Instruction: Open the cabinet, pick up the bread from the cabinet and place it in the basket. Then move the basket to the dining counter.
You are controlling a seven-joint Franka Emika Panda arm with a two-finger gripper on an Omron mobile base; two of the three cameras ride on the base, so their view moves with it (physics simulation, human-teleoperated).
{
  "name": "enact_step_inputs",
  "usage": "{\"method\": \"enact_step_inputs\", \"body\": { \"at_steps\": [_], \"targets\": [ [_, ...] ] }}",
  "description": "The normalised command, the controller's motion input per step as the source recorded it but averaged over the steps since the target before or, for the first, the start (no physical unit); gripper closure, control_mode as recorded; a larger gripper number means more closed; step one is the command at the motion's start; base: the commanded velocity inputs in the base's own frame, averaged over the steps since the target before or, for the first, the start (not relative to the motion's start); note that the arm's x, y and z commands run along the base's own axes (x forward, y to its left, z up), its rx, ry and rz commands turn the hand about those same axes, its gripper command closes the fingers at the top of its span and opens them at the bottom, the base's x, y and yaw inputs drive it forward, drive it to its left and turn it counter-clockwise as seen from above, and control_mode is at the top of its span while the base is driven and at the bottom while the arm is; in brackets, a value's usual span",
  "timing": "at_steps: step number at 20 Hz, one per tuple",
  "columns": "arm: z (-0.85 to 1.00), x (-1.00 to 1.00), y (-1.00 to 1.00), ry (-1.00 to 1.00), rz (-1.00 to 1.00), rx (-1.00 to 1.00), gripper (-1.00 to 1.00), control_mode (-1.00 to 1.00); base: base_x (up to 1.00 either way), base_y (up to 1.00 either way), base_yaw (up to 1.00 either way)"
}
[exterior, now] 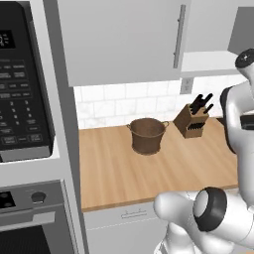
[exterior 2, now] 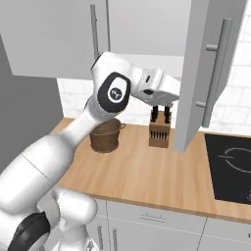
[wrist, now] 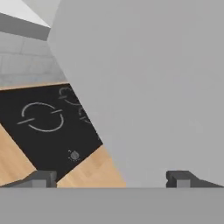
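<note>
Worktop (exterior 2: 147,171) of light wood, backed by white tiles (exterior: 119,105), black cooktop (exterior 2: 230,166) inset at right. Stood on it: brown woven basket (exterior: 147,135), knife block (exterior: 190,122) just beside. Above, grey cabinet (exterior: 119,39); right door (exterior 2: 206,73) swung ajar, left one closed. Gripper (wrist: 111,179) fingers spread apart, holding nothing, close against that door's panel.

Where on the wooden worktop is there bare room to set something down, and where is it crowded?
The front strip of the worktop ahead of the basket and knife block is bare, as is the patch left of the basket. Crowded: the back by the tiles, and beside the cooktop under the swung-out cabinet door.
</note>
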Motion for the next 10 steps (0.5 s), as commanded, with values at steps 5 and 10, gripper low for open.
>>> {"method": "enact_step_inputs", "body": {
  "at_steps": [5,10],
  "targets": [
    [-0.12,-0.4,1.0,-0.05,0.25,0.24,-1.0,-1.0,0.0,0.0,0.0],
    [0.04,0.08,1.0,0.0,0.34,0.27,-1.0,-1.0,0.0,0.0,0.0]
  ]
}}
